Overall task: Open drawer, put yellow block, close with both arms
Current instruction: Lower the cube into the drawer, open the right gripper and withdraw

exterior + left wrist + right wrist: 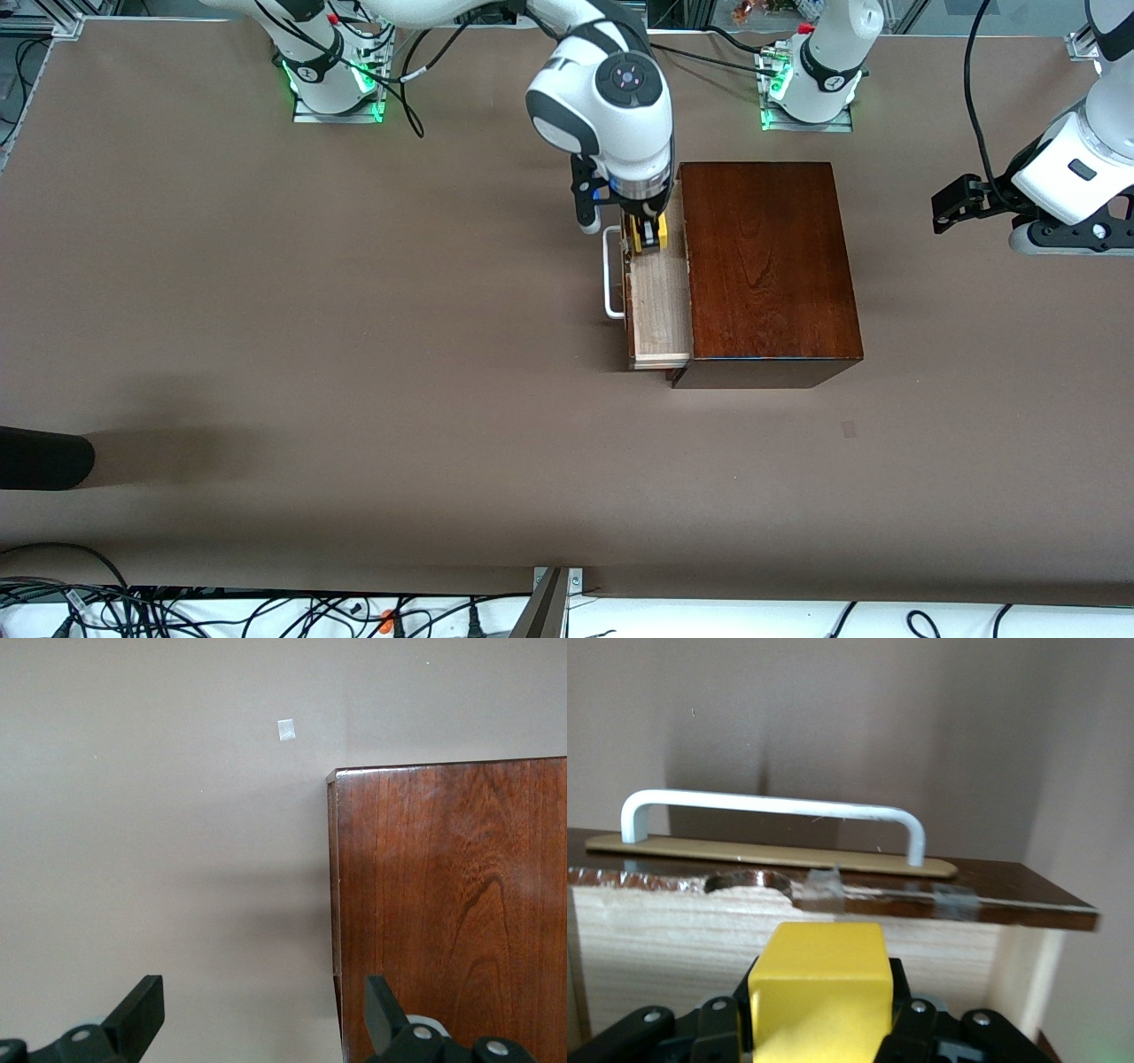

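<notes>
Front view shows the right gripper (645,232) clamped on the yellow block (654,232), holding it over the open drawer (660,310) of the dark wooden box (766,266). Left gripper (257,1010) hangs with jaws wide apart and empty, over the table (354,354) beside the box, waiting.

The left gripper (257,1014) hangs with its two black fingers (142,1005) spread well apart, one over bare brown table (159,842), the other over the edge of the dark wooden box (452,904). The box's reddish, glossy top shows swirling grain, and one of its corners (333,776) is in sight. A small pale square mark (285,729) lies on the table near that corner, apart from the box.
</notes>
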Action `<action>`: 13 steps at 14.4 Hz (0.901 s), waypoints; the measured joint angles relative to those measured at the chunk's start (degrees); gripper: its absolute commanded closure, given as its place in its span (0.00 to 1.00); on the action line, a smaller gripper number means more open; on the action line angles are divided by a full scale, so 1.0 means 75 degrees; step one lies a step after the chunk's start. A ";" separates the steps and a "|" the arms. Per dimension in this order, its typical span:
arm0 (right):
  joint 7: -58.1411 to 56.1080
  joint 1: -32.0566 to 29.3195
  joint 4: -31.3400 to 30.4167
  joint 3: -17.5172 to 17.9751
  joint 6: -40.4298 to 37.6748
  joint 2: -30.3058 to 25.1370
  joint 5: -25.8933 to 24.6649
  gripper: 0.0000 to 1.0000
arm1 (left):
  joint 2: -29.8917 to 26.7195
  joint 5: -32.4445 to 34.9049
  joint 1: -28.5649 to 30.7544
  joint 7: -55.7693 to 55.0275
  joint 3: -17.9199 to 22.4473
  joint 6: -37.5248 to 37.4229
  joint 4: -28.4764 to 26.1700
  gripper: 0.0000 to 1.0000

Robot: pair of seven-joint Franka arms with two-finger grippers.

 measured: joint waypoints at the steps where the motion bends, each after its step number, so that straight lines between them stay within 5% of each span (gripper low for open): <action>1: 0.0000 0.0001 0.0001 -0.0052 0.0127 0.0099 0.0000 1.00 | 0.0000 0.0000 0.0000 0.0000 0.0000 0.0000 0.0000 0.00; 8: 0.0000 0.0174 0.0047 -0.0273 0.0830 0.0654 0.0000 0.99 | 0.0000 0.0000 0.0000 0.0000 0.0000 -0.0004 0.0001 0.00; 9: 0.0000 0.0187 0.0062 -0.0281 0.0867 0.0688 -0.0002 0.74 | 0.0000 0.0000 0.0000 0.0000 0.0000 -0.0005 0.0001 0.00; 10: 0.0000 0.0193 0.0086 -0.0281 0.0867 0.0688 -0.0002 0.27 | 0.0000 0.0000 0.0000 0.0000 0.0000 -0.0005 0.0001 0.00; 11: 0.0002 0.0194 0.0088 -0.0286 0.0867 0.0689 -0.0002 0.00 | 0.0000 0.0000 0.0000 0.0000 0.0000 -0.0006 0.0001 0.00; 13: 0.0010 0.0194 0.0104 -0.0289 0.0834 0.0689 -0.0002 0.00 | 0.0000 0.0000 0.0000 0.0000 0.0000 -0.0006 0.0001 0.00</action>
